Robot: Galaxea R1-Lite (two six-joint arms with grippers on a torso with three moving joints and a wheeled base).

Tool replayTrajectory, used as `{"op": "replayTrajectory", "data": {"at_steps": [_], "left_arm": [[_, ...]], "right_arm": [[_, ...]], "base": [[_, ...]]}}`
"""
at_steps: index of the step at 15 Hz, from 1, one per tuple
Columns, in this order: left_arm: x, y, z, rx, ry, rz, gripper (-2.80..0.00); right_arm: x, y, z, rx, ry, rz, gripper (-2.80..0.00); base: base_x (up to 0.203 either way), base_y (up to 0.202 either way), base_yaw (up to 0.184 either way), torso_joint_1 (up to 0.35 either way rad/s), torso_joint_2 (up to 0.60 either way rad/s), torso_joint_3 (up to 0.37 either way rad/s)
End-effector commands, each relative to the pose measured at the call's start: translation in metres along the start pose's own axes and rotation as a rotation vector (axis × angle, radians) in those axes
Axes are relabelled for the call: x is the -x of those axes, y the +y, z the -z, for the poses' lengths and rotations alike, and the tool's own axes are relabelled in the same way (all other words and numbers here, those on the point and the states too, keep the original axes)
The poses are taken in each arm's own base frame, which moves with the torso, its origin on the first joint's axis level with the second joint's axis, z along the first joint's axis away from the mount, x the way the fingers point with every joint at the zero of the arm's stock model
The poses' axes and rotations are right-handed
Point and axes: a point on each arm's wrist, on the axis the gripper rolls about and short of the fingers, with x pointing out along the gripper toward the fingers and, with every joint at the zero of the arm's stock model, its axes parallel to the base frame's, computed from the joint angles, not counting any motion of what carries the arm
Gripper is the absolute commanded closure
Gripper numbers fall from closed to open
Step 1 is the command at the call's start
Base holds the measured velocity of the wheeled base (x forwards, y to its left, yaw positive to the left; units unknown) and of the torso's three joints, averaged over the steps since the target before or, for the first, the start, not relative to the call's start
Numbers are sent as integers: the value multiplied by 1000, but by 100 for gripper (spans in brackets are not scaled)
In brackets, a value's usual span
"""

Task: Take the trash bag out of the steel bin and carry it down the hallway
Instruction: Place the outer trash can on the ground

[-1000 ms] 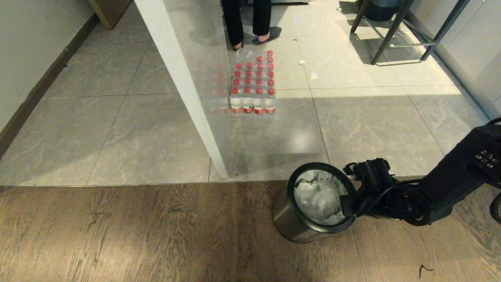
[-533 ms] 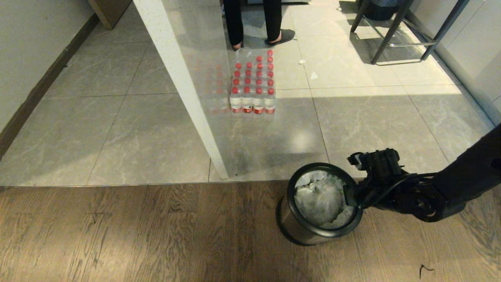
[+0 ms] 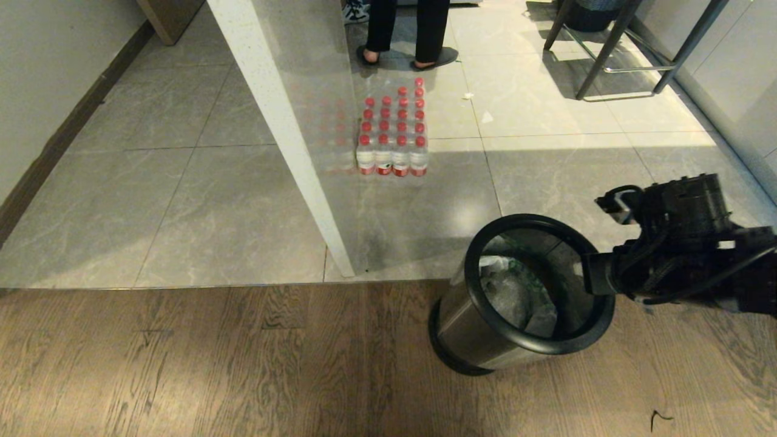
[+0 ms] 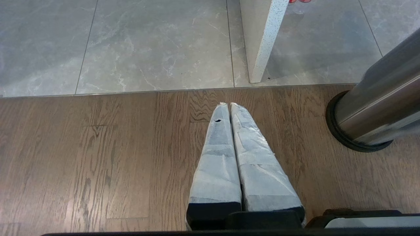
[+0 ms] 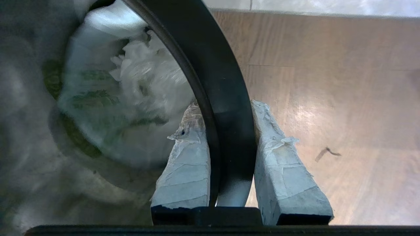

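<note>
The steel bin (image 3: 476, 331) leans on the wooden floor, its black base down and its black ring rim (image 3: 540, 347) raised toward my right arm. Inside lies the trash bag (image 3: 515, 292), white with green print, low in the bucket. My right gripper (image 3: 593, 274) is shut on the rim's right side: in the right wrist view one finger is inside the ring and one outside (image 5: 226, 106), with the trash bag (image 5: 131, 85) beyond. My left gripper (image 4: 229, 104) hangs shut and empty over the wood, the steel bin (image 4: 370, 108) beside it.
A white partition edge (image 3: 285, 139) meets the floor just left of the bin. A pack of red-capped bottles (image 3: 393, 130) stands on the grey tiles, a person's legs (image 3: 413, 30) behind it. Stool legs (image 3: 607, 48) are at the back right. A dark scrap (image 3: 660, 417) lies on the wood.
My right gripper has risen and drawn right with the rim in its grip, pulling the bin's outer shell up while the trash bag stays low. The person has stepped further back.
</note>
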Motion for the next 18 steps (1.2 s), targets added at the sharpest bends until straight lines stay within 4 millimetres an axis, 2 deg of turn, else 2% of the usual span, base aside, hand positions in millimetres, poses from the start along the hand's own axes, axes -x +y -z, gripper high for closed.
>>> {"op": "replayTrajectory", "data": {"at_steps": [1,5,8,11,14,16,18], "left_arm": [[0,0,0,1,0,0,0],[0,0,0,0,0,0,0],[0,0,0,0,0,0,0],[0,0,0,1,0,0,0],[0,0,0,1,0,0,0],[0,0,0,1,0,0,0],[0,0,0,1,0,0,0]], "right_arm": [[66,-14,-12,-23,-98,-6,0],[156,-39,-6,-53,-95,22,0],[197,-57,2,-127,-91,112,0],[211,-62,-4,-249,-126,173,0],[192,-72,-6,-303,-80,385,0],[195,-73,-21,-311,-132,395,0],[190,-77,-15,-298,-104,485,0]], "base": [[0,0,0,0,0,0],[0,0,0,0,0,0],[0,0,0,0,0,0],[0,0,0,0,0,0],[0,0,0,0,0,0],[0,0,0,0,0,0],[0,0,0,0,0,0]]}}
